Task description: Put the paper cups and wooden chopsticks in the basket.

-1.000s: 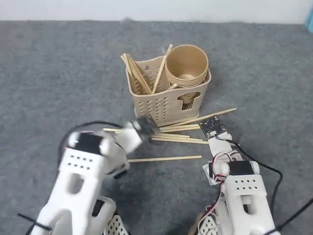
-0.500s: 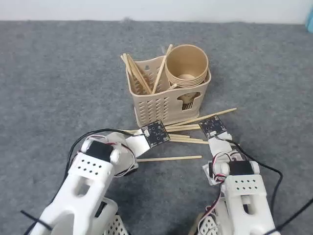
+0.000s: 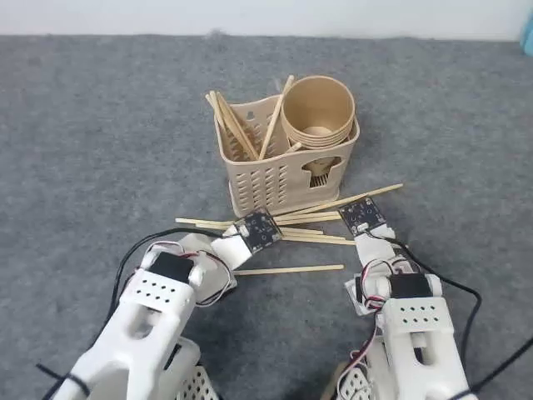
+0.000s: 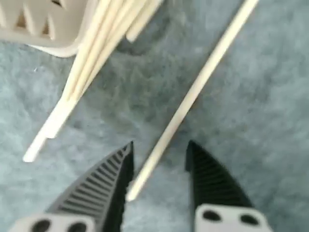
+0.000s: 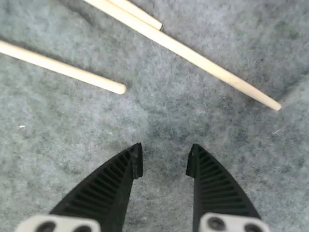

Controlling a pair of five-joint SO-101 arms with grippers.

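Note:
The beige basket (image 3: pixel 283 171) stands mid-table and holds stacked paper cups (image 3: pixel 318 112) and several upright chopsticks (image 3: pixel 236 125). Several more chopsticks (image 3: pixel 310 220) lie on the grey mat in front of it, and a single one (image 3: pixel 287 269) lies nearer the arms. My left gripper (image 4: pixel 160 147) is open low over the mat, with the near end of a chopstick (image 4: pixel 193 92) between its fingers. A bundle of chopsticks (image 4: pixel 91 53) lies beside it against the basket's corner (image 4: pixel 38 24). My right gripper (image 5: pixel 165 149) is open over bare mat, just short of two chopstick ends (image 5: pixel 63 67) (image 5: pixel 193 55).
The left arm's wrist (image 3: pixel 220 287) and the right arm's wrist (image 3: pixel 396 262) sit close together in front of the basket. Black cables trail beside both arm bases. Grey mat stretches open to the left and right of the basket.
The left arm has swung in from the left and come down over the chopsticks in front of the basket. The right arm has not moved.

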